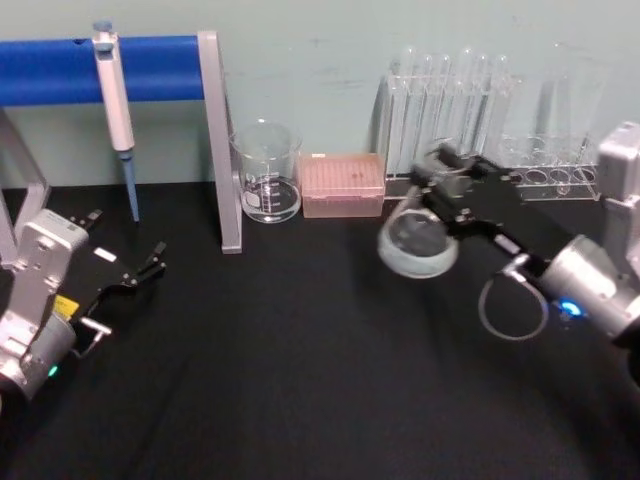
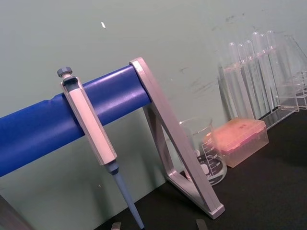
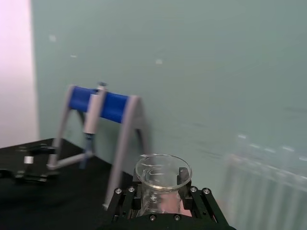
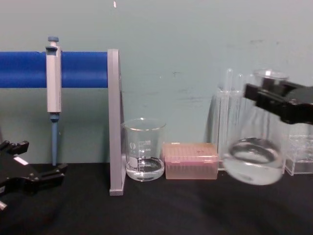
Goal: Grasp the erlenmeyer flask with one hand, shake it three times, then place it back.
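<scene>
My right gripper (image 1: 442, 183) is shut on the neck of the erlenmeyer flask (image 1: 418, 243), a clear conical glass flask. The flask (image 4: 252, 157) hangs above the black table at the right, its wide base tilted toward the left and slightly blurred. In the right wrist view the flared rim of the flask (image 3: 163, 173) stands between the black fingers (image 3: 125, 200), which press on the neck. My left gripper (image 1: 128, 240) rests low at the table's left side, open and holding nothing, far from the flask. It also appears as the left gripper (image 4: 39, 157) in the chest view.
A glass beaker (image 1: 268, 175) and a pink tip box (image 1: 342, 185) stand at the back centre. A test tube rack (image 1: 455, 105) lines the wall behind the flask. A pipette (image 1: 115, 100) hangs on a blue bar stand with a grey leg (image 1: 222, 140).
</scene>
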You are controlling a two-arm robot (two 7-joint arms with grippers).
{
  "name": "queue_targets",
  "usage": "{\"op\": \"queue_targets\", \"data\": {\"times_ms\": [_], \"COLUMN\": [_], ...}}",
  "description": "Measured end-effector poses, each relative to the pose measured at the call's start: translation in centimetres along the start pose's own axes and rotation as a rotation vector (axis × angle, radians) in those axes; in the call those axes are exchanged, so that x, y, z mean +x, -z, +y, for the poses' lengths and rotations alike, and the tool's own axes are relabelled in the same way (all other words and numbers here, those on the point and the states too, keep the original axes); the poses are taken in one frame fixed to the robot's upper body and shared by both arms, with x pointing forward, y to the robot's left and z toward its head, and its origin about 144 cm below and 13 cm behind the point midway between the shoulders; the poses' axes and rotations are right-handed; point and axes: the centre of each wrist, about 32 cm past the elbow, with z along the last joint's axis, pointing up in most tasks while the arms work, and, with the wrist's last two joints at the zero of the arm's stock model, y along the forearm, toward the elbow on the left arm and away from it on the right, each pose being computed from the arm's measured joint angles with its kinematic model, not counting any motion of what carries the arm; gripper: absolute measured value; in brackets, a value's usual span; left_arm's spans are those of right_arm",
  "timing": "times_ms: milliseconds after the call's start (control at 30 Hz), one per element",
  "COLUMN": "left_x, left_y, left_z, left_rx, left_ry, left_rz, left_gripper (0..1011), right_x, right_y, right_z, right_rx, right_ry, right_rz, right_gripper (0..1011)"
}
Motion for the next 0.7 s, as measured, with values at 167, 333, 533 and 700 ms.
{"op": "queue_targets", "data": {"times_ms": [167,333,533,700], "left_x": [0.0,0.0,0.0,0.0], "left_y": [0.0,0.0,0.0,0.0], "left_z": [0.0,0.0,0.0,0.0], "left_rx": [0.000,0.000,0.000,0.000], "left_ry": [0.000,0.000,0.000,0.000], "left_rz": [0.000,0.000,0.000,0.000], "left_gripper": [1001,1001,1000,1001], "right_x": [0.7,0.8,0.5,-0.1], "right_y": [-0.2,-0.3,-0.2,0.1], "right_z": [-1.6,-2.2,-1.2,0.1], "right_rx": [-0.014,-0.017,-0.014,-0.018], "right_ry": [0.090,0.121,0.062,-0.034], "right_rz": [-0.013,-0.016,-0.006,0.015], "right_gripper": [457,457,457,457]}}
